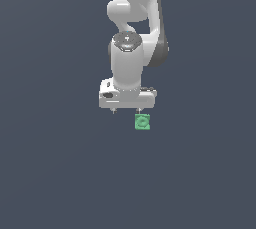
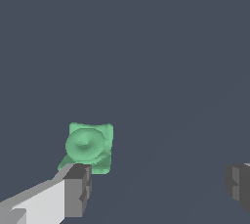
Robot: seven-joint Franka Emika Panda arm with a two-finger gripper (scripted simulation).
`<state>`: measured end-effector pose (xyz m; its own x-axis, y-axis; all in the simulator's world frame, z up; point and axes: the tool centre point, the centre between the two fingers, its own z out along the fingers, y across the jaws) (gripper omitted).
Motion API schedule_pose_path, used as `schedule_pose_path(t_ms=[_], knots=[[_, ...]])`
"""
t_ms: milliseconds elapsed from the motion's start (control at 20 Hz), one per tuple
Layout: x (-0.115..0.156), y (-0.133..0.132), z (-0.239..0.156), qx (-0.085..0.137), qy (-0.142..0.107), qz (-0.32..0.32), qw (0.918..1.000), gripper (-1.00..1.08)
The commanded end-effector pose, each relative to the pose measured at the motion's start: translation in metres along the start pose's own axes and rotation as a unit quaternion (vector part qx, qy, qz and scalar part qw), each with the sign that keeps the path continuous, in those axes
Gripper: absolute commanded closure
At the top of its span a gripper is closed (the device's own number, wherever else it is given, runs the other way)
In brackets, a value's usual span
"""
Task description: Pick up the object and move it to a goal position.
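Claw point(image 2: 156, 189) gapes wide and empty above the counter point(image 2: 146, 47), one finger point(image 2: 78, 189) just beside the green block point(image 2: 89, 145). Approach step, seemingly; next it should shift sideways to straddle the block before lowering.

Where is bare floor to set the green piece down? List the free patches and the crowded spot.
Crowded only around the green piece, just under the gripper, which hangs open. In the wrist view one finger overlaps the piece's edge. The grey floor is bare on either side of the arm and on the piece's nearer side.
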<state>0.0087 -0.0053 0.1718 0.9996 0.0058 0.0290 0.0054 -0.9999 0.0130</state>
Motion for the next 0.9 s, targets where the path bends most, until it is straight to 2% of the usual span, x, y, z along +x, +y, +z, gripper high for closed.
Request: schedule_pose_path(t_ms=[0, 200, 550, 850], knots=[[0.0, 0.012, 0.0, -0.003, -0.003, 0.003, 1.0, -0.92], [-0.001, 0.023, 0.0, -0.006, -0.005, 0.005, 1.0, -0.92], [-0.001, 0.02, 0.001, -0.005, -0.005, -0.007, 0.9999, -0.92], [-0.002, 0.015, 0.006, -0.006, -0.007, -0.045, 0.999, -0.92]])
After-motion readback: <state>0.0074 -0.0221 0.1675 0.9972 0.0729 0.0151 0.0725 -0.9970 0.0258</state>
